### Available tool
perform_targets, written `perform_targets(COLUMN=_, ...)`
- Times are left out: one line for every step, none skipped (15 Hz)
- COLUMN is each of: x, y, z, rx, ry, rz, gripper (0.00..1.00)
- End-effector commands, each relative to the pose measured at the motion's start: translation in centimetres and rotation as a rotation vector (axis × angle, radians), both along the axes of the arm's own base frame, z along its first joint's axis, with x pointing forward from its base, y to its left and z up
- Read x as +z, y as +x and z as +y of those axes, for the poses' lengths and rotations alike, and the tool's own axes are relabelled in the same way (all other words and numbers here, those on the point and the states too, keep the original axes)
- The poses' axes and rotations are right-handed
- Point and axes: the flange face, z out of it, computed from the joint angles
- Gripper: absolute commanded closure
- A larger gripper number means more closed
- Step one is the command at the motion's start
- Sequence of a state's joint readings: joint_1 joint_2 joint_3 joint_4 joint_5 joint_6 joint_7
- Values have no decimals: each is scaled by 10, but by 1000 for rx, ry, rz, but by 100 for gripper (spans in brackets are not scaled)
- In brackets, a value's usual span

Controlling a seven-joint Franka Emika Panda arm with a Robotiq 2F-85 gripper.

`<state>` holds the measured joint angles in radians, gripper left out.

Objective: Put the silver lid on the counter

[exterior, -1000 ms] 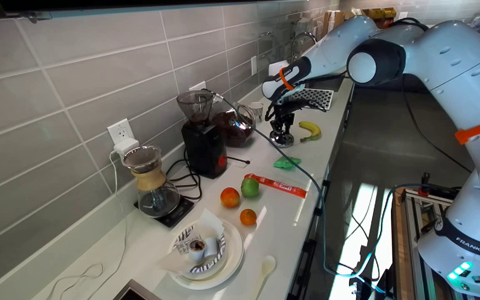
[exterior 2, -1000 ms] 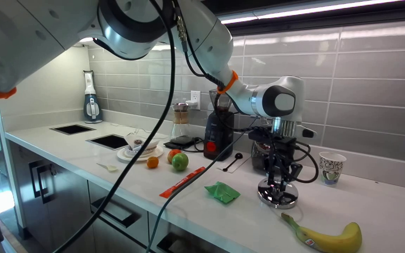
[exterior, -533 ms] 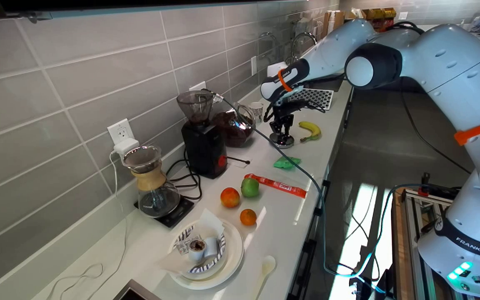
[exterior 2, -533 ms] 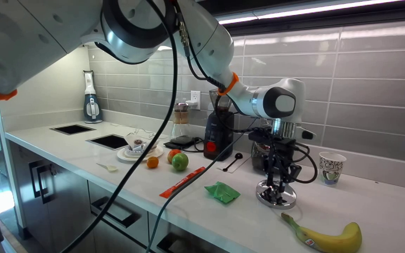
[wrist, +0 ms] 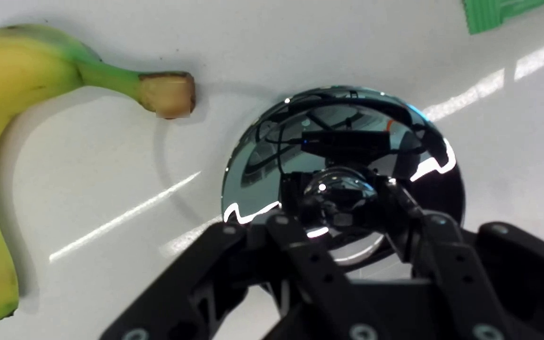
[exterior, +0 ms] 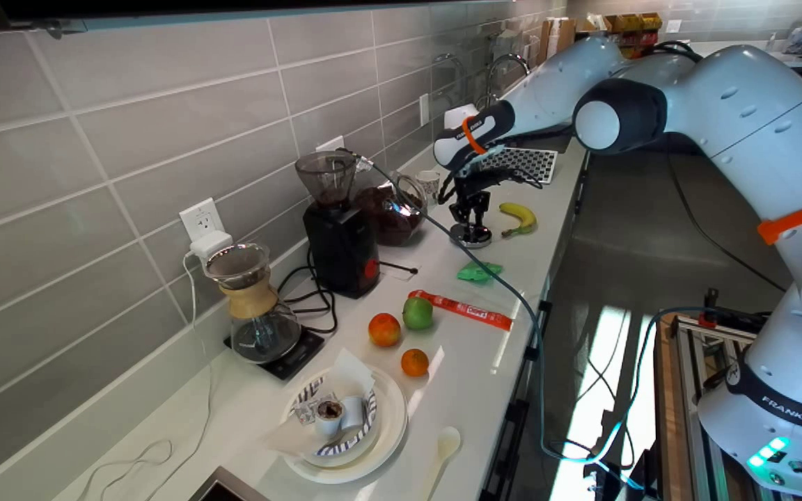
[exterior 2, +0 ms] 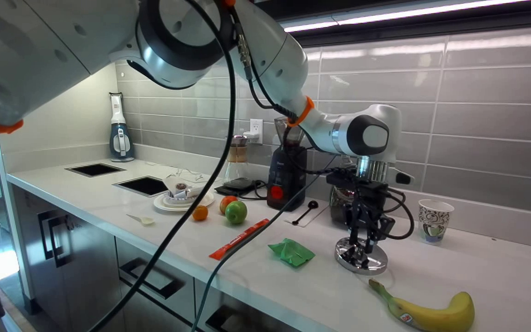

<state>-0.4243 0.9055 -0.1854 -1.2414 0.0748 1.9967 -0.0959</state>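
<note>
Nearest, in the wrist view: gripper (wrist: 340,196), fingers (wrist: 404,203) to either side of the knob (wrist: 338,182), to all appearances clamped on it. Directly below, lid (wrist: 333,153), knob up and roughly level, on or just over the counter (wrist: 111,151). Cannot tell which for sure; judging by a faint curved shadow (wrist: 159,146) apart from the rim, possibly a slight gap. Seems nearly done: at the intended surface, low, not yet let go. Probably left: a last lowering if needed, parting the fingers, backing off upward. A little farther out, banana (exterior 2: 431,316), stem near the lid but not touching; then green wrapper (exterior 2: 292,252), also apart. Above, in both exterior views, arm (exterior 2: 279,55) arched high, wrist (exterior 2: 385,124) bent over so as to point roughly straight down. Farthest, base (exterior: 784,390), off beyond the counter's front edge.
</note>
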Motion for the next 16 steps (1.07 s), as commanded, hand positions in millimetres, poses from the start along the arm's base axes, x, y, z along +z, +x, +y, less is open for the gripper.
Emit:
perform_targets(x=-7, y=3, z=-3, rx=-30, ry=15, rz=20, gripper=23)
perform_targets(x=-7, y=4, z=-3, rx=-32, ry=13, rz=20, gripper=14)
perform_targets(x=-6, y=4, z=-3, rx=-33, ry=13, rz=17, gripper=8)
perform_targets(x=-5, y=4, z=-3, rx=-35, ry=11, rz=13, gripper=1)
perform_targets(x=-1, y=3, z=-3, rx=-34, ry=13, rz=6, gripper=0)
perform_targets(x=3, y=3, z=-3, rx=-35, ry=12, rz=5, gripper=0)
perform_targets(x=10, y=0, z=-1, rx=-32, ry=7, rz=0, gripper=0)
perform_targets(x=16, y=-1, z=-1, rx=-30, ry=3, rz=-6, gripper=0)
perform_targets(x=23, y=-2, z=-1, rx=-28, ry=-3, rz=-16, gripper=0)
perform_targets(x=32, y=-4, z=-1, rx=-24, ry=-5, rz=-28, gripper=0)
perform_targets(x=42, y=-7, z=-1, rx=-18, ry=-6, rz=-34, gripper=0)
perform_targets(x=53, y=-11, z=1, rx=2, ry=0, rz=-39, gripper=0)
perform_targets(x=65, y=-15, z=1, rx=7, ry=-8, rz=-47, gripper=0)
perform_targets(x=81, y=-21, z=1, rx=21, ry=-16, rz=-61, gripper=0)
perform_targets(x=94, y=-26, z=2, rx=29, ry=-28, rz=-69, gripper=0)
perform_targets(x=108, y=-34, z=2, rx=40, ry=-35, rz=-82, gripper=0)
